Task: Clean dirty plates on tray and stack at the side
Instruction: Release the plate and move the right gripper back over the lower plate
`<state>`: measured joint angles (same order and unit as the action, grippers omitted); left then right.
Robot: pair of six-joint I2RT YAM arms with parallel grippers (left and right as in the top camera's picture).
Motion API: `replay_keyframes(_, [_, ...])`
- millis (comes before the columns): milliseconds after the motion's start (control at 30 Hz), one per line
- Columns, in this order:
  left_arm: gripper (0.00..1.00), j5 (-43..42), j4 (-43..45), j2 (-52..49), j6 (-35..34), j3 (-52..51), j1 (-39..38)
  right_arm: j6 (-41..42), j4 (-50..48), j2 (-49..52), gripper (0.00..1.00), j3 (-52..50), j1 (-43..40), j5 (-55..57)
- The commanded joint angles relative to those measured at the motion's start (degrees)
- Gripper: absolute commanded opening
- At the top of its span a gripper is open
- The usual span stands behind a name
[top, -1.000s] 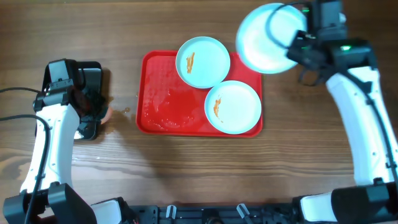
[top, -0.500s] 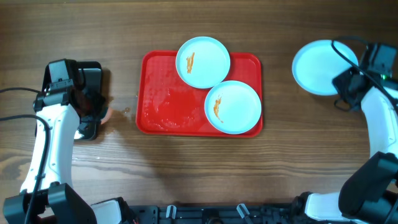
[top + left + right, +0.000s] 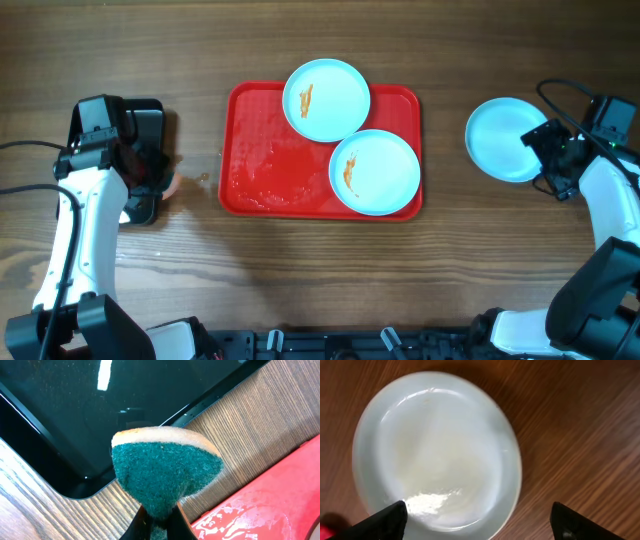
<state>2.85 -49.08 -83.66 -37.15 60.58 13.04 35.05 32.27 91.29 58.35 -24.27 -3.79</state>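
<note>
The left gripper (image 3: 157, 521) is squeezing its two fingers (image 3: 134, 531) tight on a sponge with a green scrubby face and a tan back (image 3: 165, 467), pinching it by its bottom edge. The sponge is hanging over the corner of a shiny black rectangular tray (image 3: 65, 405) and the brown wooden table (image 3: 260, 425), and I cannot tell if it is touching them. A corner of the big red plastic tray (image 3: 265, 510) is showing just beside it, with wet drops shining on it. The right gripper (image 3: 480, 521) is spreading its two black fingers (image 3: 382, 521) wide apart and is holding nothing. Between the fingers and a bit ahead of them, a round pale blue plate (image 3: 435, 445) is lying flat on the table, looking clean and shiny. From above, this plate is sitting well to the right of the red tray, and the right arm (image 3: 600, 200) is reaching in from the table's right side. Two more pale blue plates are sitting on the red tray. The far plate (image 3: 326, 99) is poking out over the tray's back rim, and the near plate (image 3: 375, 171) is filling the tray's front right corner. The two are touching at their rims. Each one is showing a small orange smear on its left part. The left half of the tray is looking wet.
</note>
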Motion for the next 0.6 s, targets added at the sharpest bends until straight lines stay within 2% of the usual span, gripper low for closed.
replay_keyframes(0, [0.04,-0.8,0.2,1.4,0.7,-0.3,0.3,-3.8,-0.2,-0.1,0.92,-0.1,0.0,-13.2])
replay_keyframes(133, [0.04,-1.6,0.4,1.4,0.7,-0.3,0.3,-7.8,-1.3,-0.6,0.91,-0.1,1.5,-28.1])
replay_keyframes(200, [0.04,-2.0,0.5,1.4,0.7,-0.3,0.3,-9.9,-1.5,-0.6,0.87,-0.1,3.6,-32.2])
replay_keyframes(300, [0.04,-2.3,0.6,1.4,0.7,-0.3,0.3,-14.2,-1.3,-0.5,0.82,-0.1,8.6,-32.0])
replay_keyframes(400, [0.04,-3.3,0.6,1.4,0.8,-0.3,0.3,-16.4,-1.7,-0.5,0.81,-0.1,14.4,-28.9])
replay_keyframes(567, [0.04,-4.4,0.5,1.4,1.0,-0.3,0.3,-19.6,-2.1,-0.2,0.68,-0.1,25.8,-16.2])
